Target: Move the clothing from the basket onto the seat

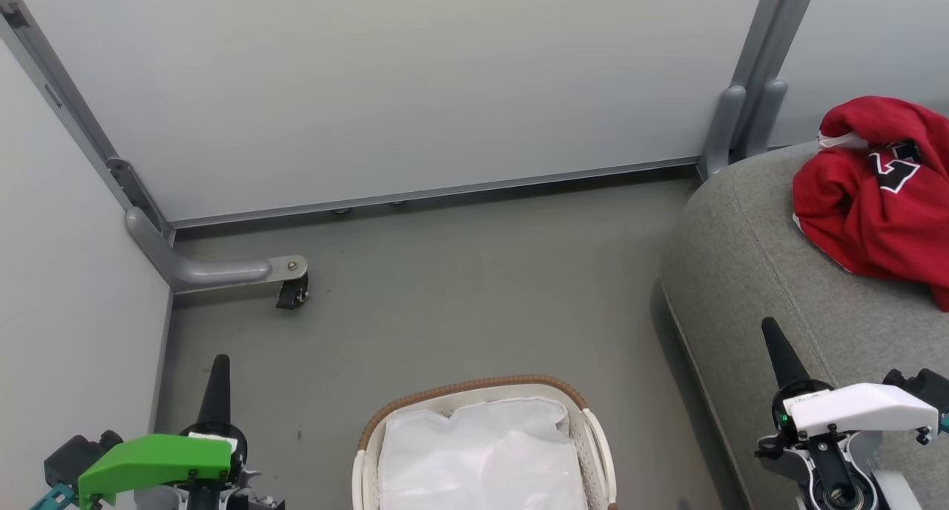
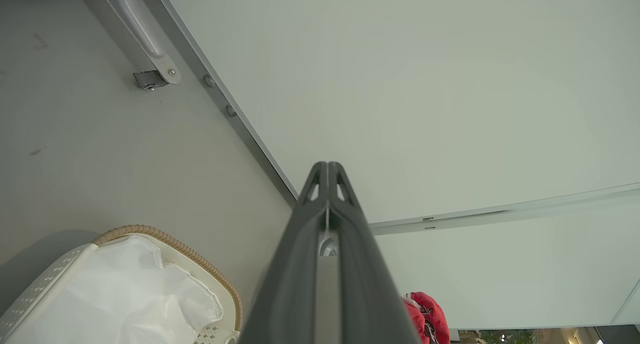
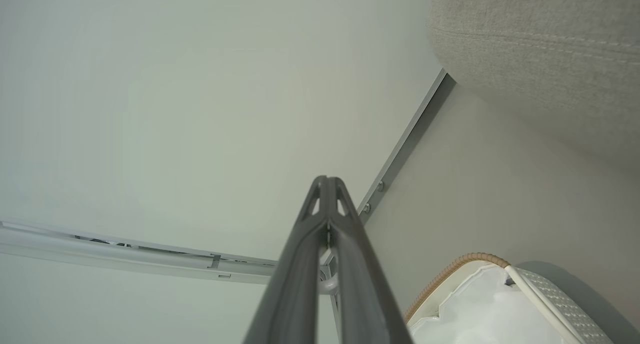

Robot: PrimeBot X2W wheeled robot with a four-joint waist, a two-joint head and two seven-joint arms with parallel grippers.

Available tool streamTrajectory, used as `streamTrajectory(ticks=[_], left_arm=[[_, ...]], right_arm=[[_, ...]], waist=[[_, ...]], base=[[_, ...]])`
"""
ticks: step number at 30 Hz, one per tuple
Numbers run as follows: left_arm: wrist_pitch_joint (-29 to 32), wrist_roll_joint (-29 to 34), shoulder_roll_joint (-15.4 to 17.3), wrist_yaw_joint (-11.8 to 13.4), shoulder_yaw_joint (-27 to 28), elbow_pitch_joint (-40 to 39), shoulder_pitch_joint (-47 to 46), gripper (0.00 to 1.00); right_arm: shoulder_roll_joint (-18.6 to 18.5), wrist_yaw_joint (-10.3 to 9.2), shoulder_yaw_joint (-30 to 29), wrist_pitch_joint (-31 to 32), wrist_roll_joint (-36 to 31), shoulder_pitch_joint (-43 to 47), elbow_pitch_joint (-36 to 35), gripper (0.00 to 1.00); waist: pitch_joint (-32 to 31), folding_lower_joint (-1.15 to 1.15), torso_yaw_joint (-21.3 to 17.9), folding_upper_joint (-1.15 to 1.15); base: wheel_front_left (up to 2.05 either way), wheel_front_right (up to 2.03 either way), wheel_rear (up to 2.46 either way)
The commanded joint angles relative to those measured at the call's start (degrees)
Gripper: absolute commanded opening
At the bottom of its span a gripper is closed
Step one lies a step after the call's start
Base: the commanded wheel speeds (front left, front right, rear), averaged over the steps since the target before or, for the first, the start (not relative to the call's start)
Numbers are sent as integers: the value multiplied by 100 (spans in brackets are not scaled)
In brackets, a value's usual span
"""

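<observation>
The left pincer [image 1: 219, 380] sits clenched and empty beside the basket [image 1: 474, 386], whose white liner [image 1: 482, 451] shows no red; the right pincer [image 1: 775, 347], likewise clenched on nothing, hovers over the seat [image 1: 741, 273], where the clothing [image 1: 867, 199] lies heaped, so the job looks done.

The floor [image 1: 445, 310] is looked down upon from the head camera, set high, with the basket [image 1: 474, 382] cut off at the bottom edge and the seat [image 1: 741, 273] at the right. The wrist views are taken low along the left tool [image 2: 327, 166] and the right tool [image 3: 327, 180], both faced toward the pale wall [image 1: 408, 87]. The basket's rim is shared by all three views, the seat by the head and right wrist views.
</observation>
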Motion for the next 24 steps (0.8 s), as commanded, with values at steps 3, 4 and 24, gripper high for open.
streamTrajectory(ticks=[3, 4, 24], left_arm=[[55, -210, 48, -48, 60, -63, -164, 0], [68, -259, 48, -56, 71, -63, -169, 0], [326, -1090, 40, -143, 254, -71, -293, 0]], right_arm=[[-37, -2, -38, 69, 244, -10, -84, 0], [-37, -2, -43, 87, 300, -9, -89, 0], [-44, -3, -139, 330, 1249, 4, -170, 0]], waist=[[2, 0, -9, 0], [2, 0, -11, 0], [11, 0, -64, 0]], base=[[0, 0, 0], [0, 0, 0], [0, 0, 0]])
